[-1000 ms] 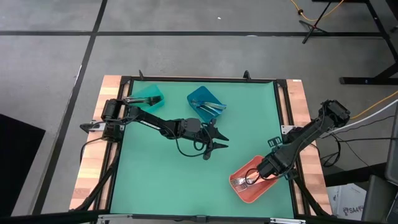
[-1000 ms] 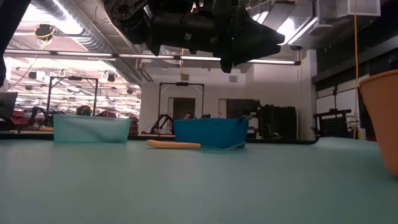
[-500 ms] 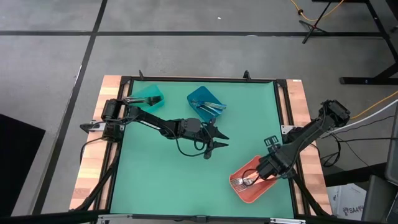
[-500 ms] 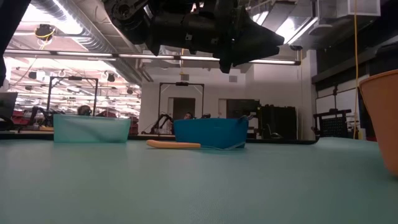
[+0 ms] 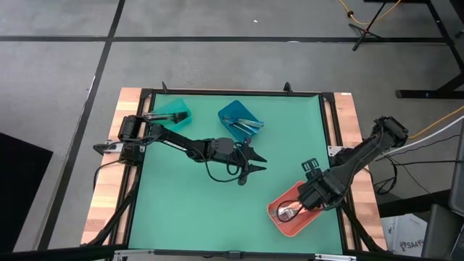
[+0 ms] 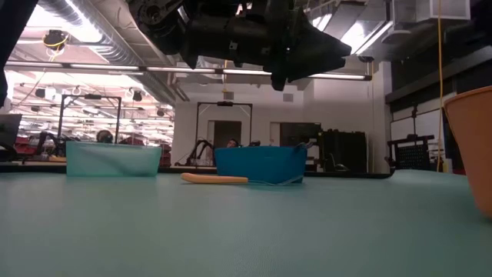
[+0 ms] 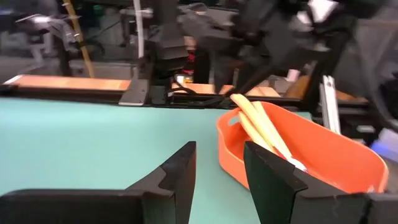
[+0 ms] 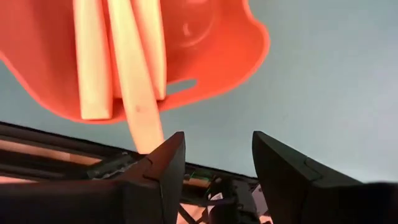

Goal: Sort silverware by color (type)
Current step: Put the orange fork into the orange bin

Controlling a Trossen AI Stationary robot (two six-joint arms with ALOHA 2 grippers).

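Several gold-handled forks (image 8: 124,62) lie in the coral-red bin (image 5: 288,221) at the table's near right; one handle (image 8: 146,124) reaches out over the rim. More silverware (image 5: 246,125) lies in the blue bin (image 5: 235,116) at the far middle. A gold-coloured handle (image 6: 215,179) lies on the mat in front of that bin. My right gripper (image 5: 316,183) hangs open above the coral-red bin, pointing steeply down, with nothing between its fingers (image 8: 280,168). My left gripper (image 5: 255,167) hovers open over the table's middle, pointing toward the coral-red bin (image 7: 298,149).
A teal bin (image 5: 172,110) stands at the far left, near the left arm's base. Bare green mat (image 5: 188,210) spreads over the near left and the middle. A black frame and wooden rails (image 5: 101,203) border the mat.
My right gripper has risen above the coral-red bin and tipped to point more steeply down, staying open. The forks in the bin lie as before.
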